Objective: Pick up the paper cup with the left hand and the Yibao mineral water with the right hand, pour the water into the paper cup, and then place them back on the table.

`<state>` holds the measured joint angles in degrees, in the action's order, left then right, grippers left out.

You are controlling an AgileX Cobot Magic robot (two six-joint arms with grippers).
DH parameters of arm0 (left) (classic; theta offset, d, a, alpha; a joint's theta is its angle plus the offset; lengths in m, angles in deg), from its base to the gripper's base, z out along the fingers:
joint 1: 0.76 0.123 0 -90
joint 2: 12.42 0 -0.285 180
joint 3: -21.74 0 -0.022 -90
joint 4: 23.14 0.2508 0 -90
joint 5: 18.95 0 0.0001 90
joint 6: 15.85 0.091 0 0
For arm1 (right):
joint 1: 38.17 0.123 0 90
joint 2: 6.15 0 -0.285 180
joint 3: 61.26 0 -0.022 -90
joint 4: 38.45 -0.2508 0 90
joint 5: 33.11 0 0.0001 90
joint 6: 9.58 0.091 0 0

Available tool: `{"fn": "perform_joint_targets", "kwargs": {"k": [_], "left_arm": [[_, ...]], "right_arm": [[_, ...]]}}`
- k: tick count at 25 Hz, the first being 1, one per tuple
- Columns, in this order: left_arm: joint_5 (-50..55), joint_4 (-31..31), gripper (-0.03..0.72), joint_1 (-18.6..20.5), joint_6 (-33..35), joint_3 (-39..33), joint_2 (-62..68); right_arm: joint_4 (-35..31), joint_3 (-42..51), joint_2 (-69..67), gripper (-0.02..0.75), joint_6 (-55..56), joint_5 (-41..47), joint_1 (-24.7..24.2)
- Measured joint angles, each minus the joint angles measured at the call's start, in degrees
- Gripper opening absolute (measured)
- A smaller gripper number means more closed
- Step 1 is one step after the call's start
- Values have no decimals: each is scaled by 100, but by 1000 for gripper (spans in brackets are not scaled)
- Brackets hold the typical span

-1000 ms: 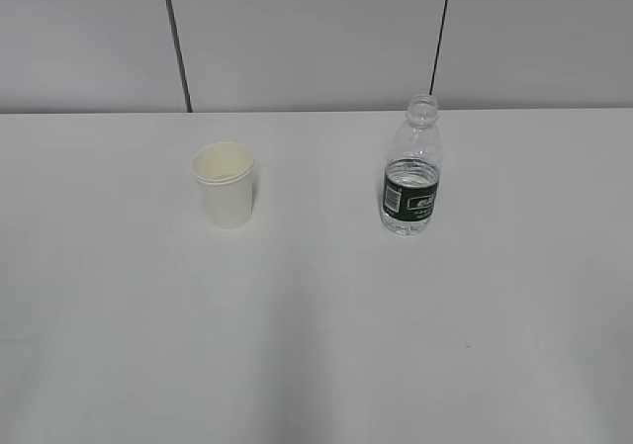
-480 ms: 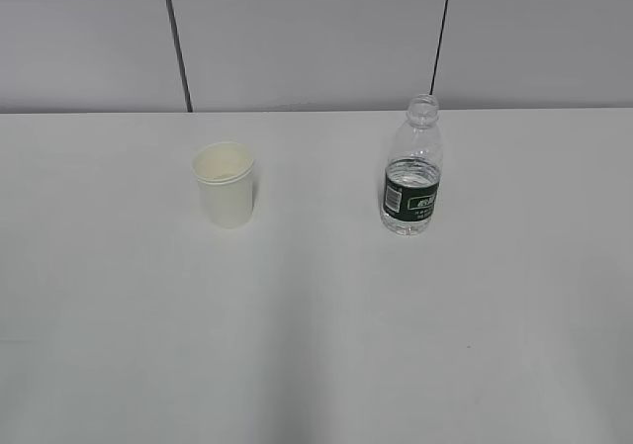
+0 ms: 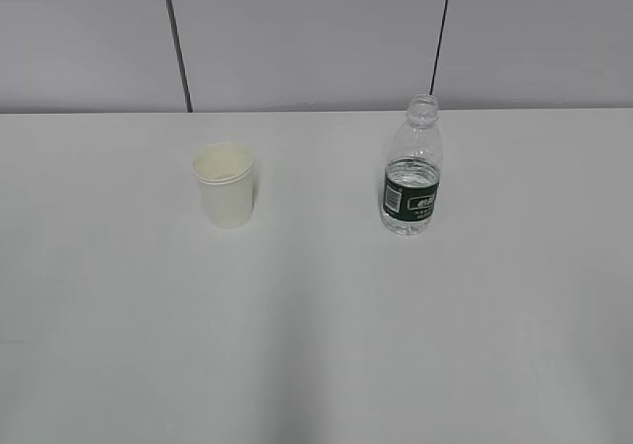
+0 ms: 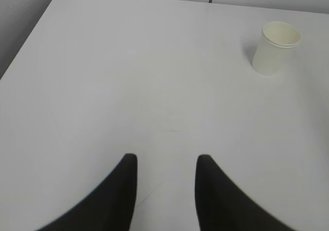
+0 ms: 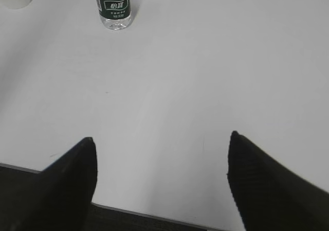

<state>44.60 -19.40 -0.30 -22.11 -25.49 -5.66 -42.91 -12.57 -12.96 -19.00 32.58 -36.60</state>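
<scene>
The cream-white paper cup [image 3: 226,184] stands upright on the white table [image 3: 316,325], left of centre. It also shows in the left wrist view [image 4: 276,48], far ahead and to the right of my left gripper [image 4: 165,159], which is partly open and empty. The Yibao mineral water [image 3: 411,167], uncapped with a dark green label, stands upright right of centre. In the right wrist view the bottle [image 5: 113,5] is far ahead and left of my right gripper [image 5: 162,136], which is wide open and empty over the table's near edge. Neither arm shows in the exterior view.
A grey panelled wall [image 3: 316,39] runs behind the table. The table's left edge [image 4: 28,40] shows in the left wrist view and its near edge [image 5: 154,214] in the right wrist view.
</scene>
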Motion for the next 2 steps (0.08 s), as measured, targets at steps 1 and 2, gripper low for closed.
{"fn": "perform_joint_targets", "kwargs": {"k": [1,2], "left_arm": [[0,4,244,0,0,0,0],[0,4,244,0,0,0,0]], "right_arm": [[0,0,0,585,0,0,0],[0,0,0,585,0,0,0]]}}
